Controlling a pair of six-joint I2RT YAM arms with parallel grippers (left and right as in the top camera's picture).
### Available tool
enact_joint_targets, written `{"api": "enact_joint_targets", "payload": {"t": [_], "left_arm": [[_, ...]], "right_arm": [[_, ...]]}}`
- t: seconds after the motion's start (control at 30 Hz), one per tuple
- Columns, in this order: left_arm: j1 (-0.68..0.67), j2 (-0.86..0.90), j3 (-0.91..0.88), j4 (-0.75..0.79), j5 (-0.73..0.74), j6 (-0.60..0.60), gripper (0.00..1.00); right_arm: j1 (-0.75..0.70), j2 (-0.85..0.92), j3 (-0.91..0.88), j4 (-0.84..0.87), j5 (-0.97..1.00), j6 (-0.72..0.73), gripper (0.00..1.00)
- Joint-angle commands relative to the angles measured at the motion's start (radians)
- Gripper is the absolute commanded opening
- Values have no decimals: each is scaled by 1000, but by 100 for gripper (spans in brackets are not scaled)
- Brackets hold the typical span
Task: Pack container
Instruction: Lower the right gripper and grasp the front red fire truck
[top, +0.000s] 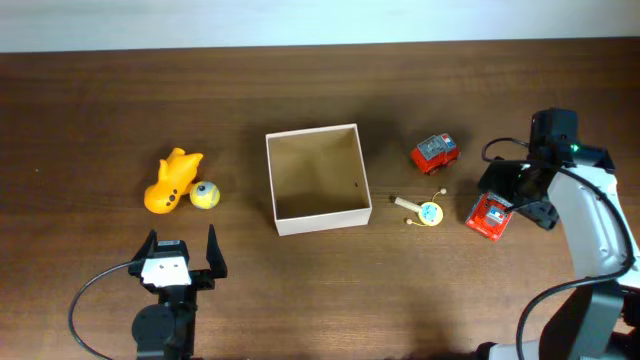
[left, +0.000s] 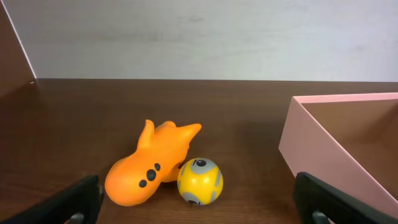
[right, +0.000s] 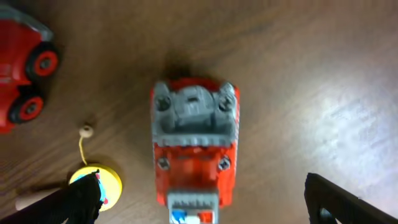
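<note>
The container, a square shallow box with white walls and a brown inside, stands empty mid-table; its wall shows at the right of the left wrist view. My left gripper is open near the front edge, facing an orange fish-like toy and a yellow-grey ball that lie side by side. My right gripper hangs open above a red and grey toy truck, with one finger on each side and not touching it.
A red toy car sits right of the container. A yellow disc toy on a string with a wooden handle lies between the container and the truck. A black cable loops near the left arm's base.
</note>
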Motion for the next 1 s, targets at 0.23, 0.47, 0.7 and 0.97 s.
{"api": "enact_joint_targets", "payload": {"t": [0.23,0.47,0.7,0.97], "left_arm": [[-3,-8,-5,-1,11,-3,99],[-3,-8,-5,-1,11,-3,99],[-3,-8,-5,-1,11,-3,99],[-3,-8,-5,-1,11,-3,99]], "right_arm": [[-4,35,-97,114,-24,-67,99],[-4,35,-167,169,-50,-67,99],[-4,35,-217,296,-42,-75,99],[-4,35,-238,332,-42,-75,100]]}}
